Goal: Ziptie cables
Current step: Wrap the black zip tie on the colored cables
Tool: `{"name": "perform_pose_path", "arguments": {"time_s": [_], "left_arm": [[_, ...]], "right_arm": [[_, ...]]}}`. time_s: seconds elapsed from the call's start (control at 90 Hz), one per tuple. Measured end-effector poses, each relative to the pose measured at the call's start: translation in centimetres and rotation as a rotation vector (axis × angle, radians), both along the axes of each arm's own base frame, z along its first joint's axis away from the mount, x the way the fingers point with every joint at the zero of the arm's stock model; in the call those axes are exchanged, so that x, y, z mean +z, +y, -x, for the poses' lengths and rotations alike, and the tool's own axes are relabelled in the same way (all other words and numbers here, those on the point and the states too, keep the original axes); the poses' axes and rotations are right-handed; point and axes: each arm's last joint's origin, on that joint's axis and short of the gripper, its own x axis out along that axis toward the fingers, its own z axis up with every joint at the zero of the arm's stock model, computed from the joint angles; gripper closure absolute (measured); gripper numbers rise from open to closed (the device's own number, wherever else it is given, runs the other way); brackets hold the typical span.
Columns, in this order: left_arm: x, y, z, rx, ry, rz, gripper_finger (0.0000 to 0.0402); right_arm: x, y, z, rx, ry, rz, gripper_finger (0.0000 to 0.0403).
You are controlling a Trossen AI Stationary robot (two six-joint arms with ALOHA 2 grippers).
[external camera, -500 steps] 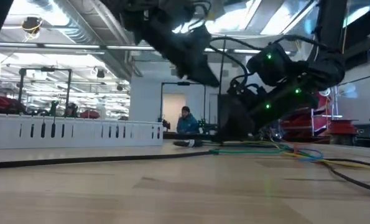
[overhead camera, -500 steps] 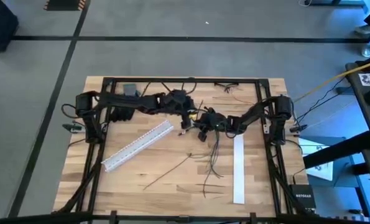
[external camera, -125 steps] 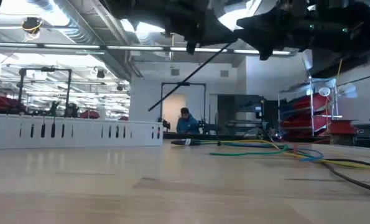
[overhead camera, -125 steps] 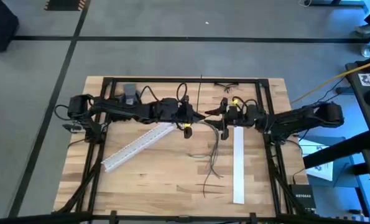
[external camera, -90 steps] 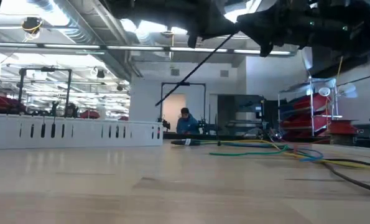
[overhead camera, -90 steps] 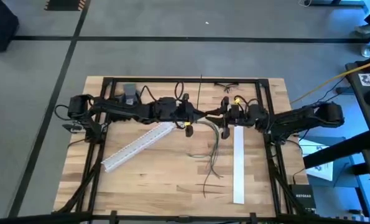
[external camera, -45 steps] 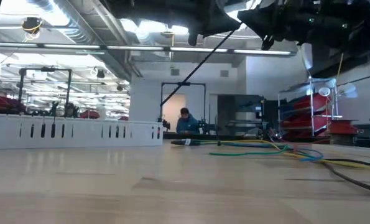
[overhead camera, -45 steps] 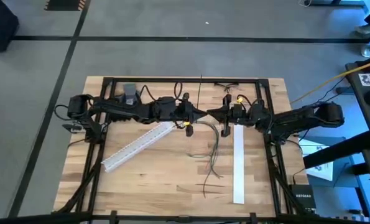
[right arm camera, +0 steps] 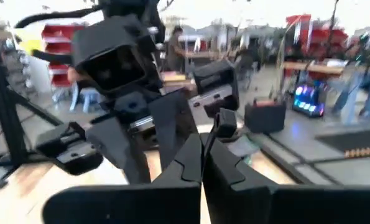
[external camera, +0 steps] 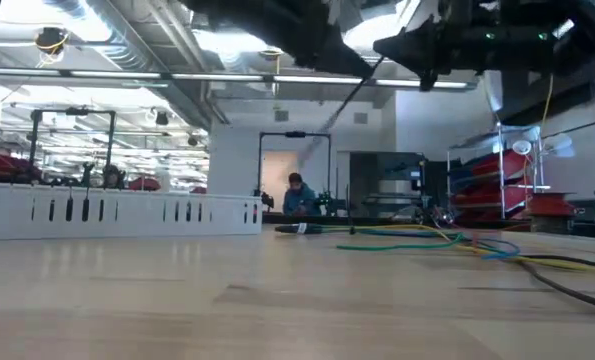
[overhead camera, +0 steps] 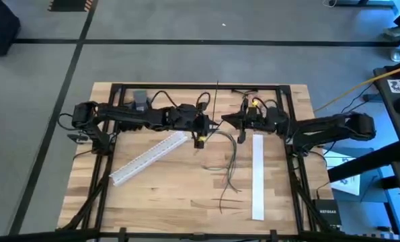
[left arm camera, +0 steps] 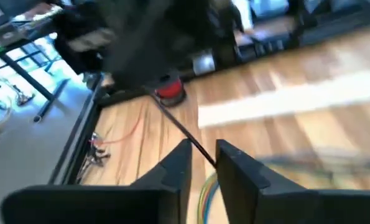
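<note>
On the pale wooden table (overhead camera: 152, 195), the cables (overhead camera: 228, 165) lie as thin dark strands, loosely fanned between two flat white strips, one slotted. Above them the left gripper (overhead camera: 212, 124) pinches a thin, stiff black strip (left arm camera: 185, 132) between its nearly closed fingers. The right gripper (overhead camera: 225, 119) faces it with fingers pressed together, though whether they grip anything is unclear.

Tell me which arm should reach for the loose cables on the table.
Probably right: the right claw hangs nearer above the cables, and a thin dark strand runs into the left claw.
</note>
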Motion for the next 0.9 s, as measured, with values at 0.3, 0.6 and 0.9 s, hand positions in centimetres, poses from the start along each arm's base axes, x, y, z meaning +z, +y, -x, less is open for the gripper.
{"name": "perform_pose_path", "arguments": {"time_s": [0.3,0.6,0.9], "left_arm": [[-0.7,-2.1,0.5,-0.177,0.177,-0.425,0.0275],[-1.3,-3.7,0.4,-0.363,0.229,-0.721,0.0274],[-2.9,-4.0,-0.7,-0.497,0.263,-0.968,0.0274]], "right_arm": [[3.1,-2.7,-0.6,0.043,0.286,-0.109,0.0403],[5.1,-4.9,0.2,0.229,0.253,-0.216,0.0403],[4.8,-5.0,0.7,0.359,0.272,-0.303,0.0403]]}}
